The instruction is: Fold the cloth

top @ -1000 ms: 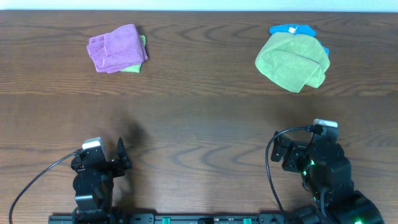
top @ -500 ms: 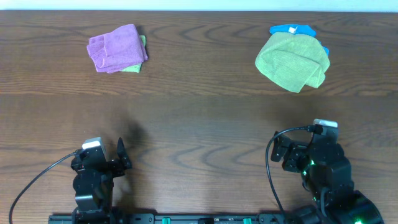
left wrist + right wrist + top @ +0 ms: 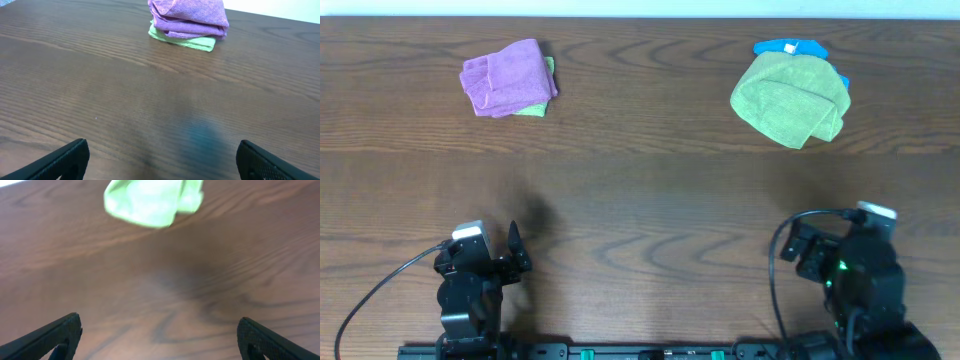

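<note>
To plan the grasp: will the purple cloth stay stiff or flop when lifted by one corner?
Likely floppy: the purple cloth lies in soft, rumpled folds. Probably light: its layers look thin. It may drag the green cloth beneath it along.

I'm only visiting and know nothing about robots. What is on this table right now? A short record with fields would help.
Cloth to fold: purple cloth, bunched up, far left side of the table
Under it: pale green cloth, partly showing
Other items: green towel on the far right side, lying over a blue cloth
Left end effector: open, empty, at the near edge
Right end effector: open, empty, at the near edge
Contact with any cloth: none
</note>
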Robot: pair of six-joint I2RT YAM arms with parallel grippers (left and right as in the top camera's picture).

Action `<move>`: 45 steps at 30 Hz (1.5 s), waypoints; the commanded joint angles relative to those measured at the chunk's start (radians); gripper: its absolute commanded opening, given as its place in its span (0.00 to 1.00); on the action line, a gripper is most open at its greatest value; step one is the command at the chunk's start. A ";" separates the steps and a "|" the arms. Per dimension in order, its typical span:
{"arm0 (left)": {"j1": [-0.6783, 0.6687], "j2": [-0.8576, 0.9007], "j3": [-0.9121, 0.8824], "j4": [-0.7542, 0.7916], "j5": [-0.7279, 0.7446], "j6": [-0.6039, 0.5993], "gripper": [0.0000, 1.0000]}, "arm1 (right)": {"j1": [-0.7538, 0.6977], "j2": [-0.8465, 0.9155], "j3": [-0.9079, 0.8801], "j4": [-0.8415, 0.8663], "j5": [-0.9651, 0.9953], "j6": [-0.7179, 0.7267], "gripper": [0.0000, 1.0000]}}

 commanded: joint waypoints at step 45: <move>-0.003 -0.010 -0.019 0.003 -0.014 -0.011 0.95 | -0.084 -0.439 -0.554 0.235 -0.040 -0.393 0.99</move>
